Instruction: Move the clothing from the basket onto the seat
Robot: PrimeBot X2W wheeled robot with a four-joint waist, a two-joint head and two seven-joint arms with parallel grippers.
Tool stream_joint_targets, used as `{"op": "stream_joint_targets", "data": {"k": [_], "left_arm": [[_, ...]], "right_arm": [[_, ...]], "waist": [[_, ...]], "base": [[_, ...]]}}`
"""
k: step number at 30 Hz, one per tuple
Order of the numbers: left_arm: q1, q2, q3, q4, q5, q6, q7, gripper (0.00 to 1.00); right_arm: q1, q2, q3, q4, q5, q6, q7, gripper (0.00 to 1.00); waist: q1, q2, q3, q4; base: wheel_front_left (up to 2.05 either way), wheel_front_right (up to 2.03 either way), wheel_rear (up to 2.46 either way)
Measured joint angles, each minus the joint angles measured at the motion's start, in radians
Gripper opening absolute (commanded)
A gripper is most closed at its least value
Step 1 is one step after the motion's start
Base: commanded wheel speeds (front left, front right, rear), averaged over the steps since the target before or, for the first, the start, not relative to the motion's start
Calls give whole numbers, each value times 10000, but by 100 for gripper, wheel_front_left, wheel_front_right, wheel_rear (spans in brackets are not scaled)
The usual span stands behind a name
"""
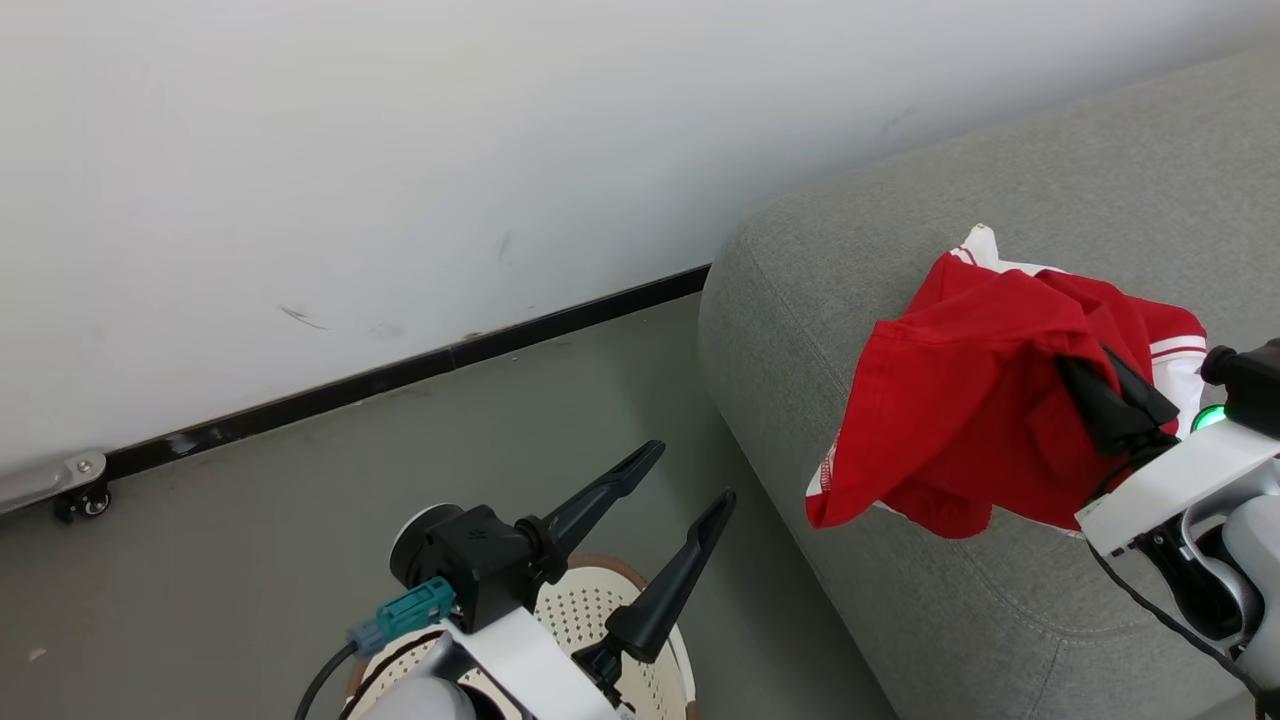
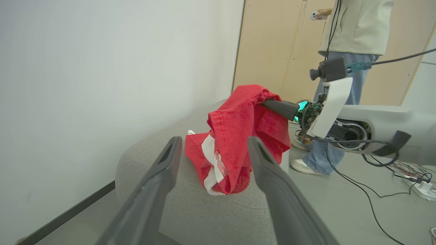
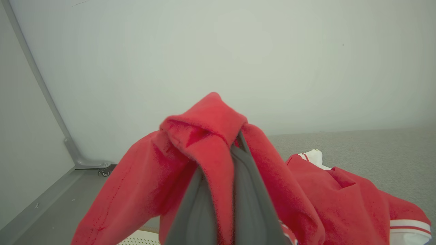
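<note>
**Red clothing held at the seat's end, not yet let go**

The right gripper (image 1: 1085, 365) was clamped shut on a fold of the red clothing (image 1: 950, 400), its dark fingers buried in the cloth. The bundle draped over the rounded end corner of the grey seat (image 1: 1000, 190), part of it resting on the cushion and a hem hanging out past the edge. To my eye the release was the step in hand. Doing it well meant carrying the bundle further in from that edge before the jaws parted, so the loose hem would not drag it to the floor. The left gripper (image 1: 690, 472) hung wide and empty above the basket (image 1: 585, 610), which stood on the floor just beside the seat's end
</note>
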Motion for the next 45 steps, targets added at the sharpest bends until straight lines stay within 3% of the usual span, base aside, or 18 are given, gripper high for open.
{"op": "stream_joint_targets", "data": {"k": [16, 31, 45], "left_arm": [[80, 88, 190, -81, 38, 111, -2, 100], [-248, 441, 474, -782, 341, 380, 203, 100], [-500, 702, 667, -1622, 608, 671, 564, 100]], "right_arm": [[-818, 21, -351, 67, -79, 0, 54, 0], [-3283, -911, -1766, 1269, -169, 0, 416, 0], [-3941, -1521, -2418, 2784, -403, 0, 709, 0]], "waist": [[0, 0, 317, -153], [-1, 0, 1069, 258], [-1, 0, 1944, 716]], "base": [[0, 0, 0], [0, 0, 0], [0, 0, 0]]}}
